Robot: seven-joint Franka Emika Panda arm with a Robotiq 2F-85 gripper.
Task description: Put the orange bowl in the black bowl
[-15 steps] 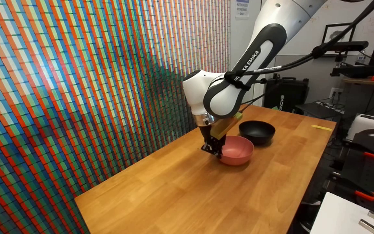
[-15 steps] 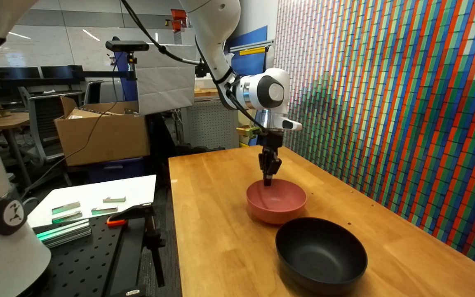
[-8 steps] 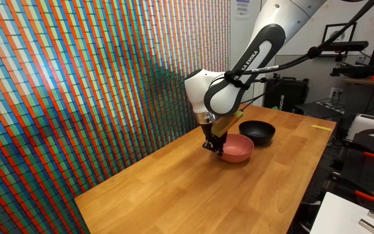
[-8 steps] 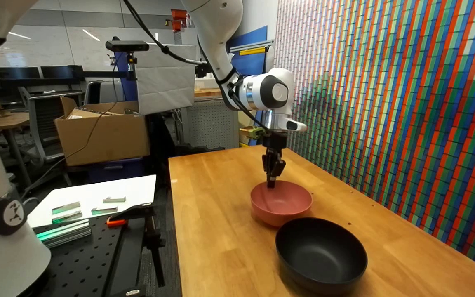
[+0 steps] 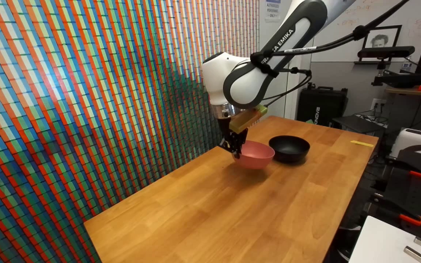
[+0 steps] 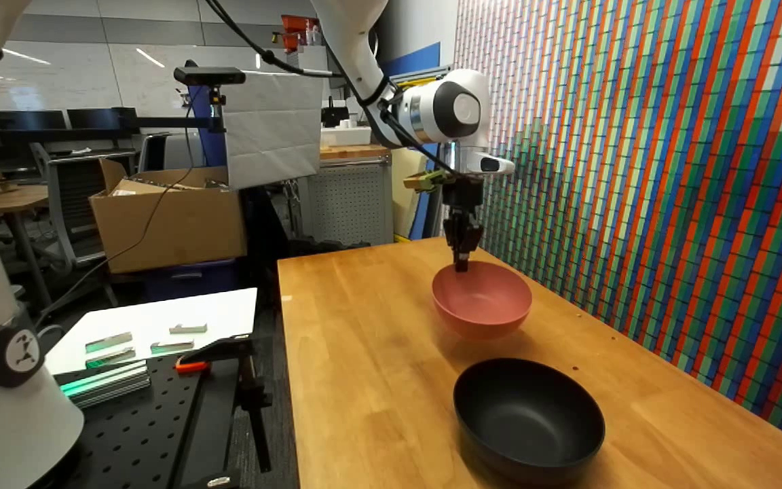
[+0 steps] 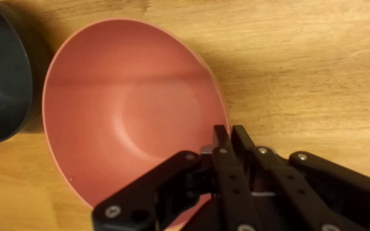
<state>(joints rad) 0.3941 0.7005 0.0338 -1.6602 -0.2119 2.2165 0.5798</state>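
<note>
The table (image 5: 196,226) spreads wide, and over it, in an exterior view, the arm (image 5: 245,87) comes down from one o'clock. The black bowl (image 6: 527,414) sits upright on the table, at five o'clock from the orange bowl (image 6: 482,312), which hangs off the tabletop, near the black bowl and outside it. The gripper (image 7: 228,128) is pinched on the orange bowl's rim, at about three o'clock in the wrist view.

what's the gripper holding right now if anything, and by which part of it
The reddish-orange bowl, by its rim: the fingers pinch the edge, one inside the bowl, one outside.
</note>
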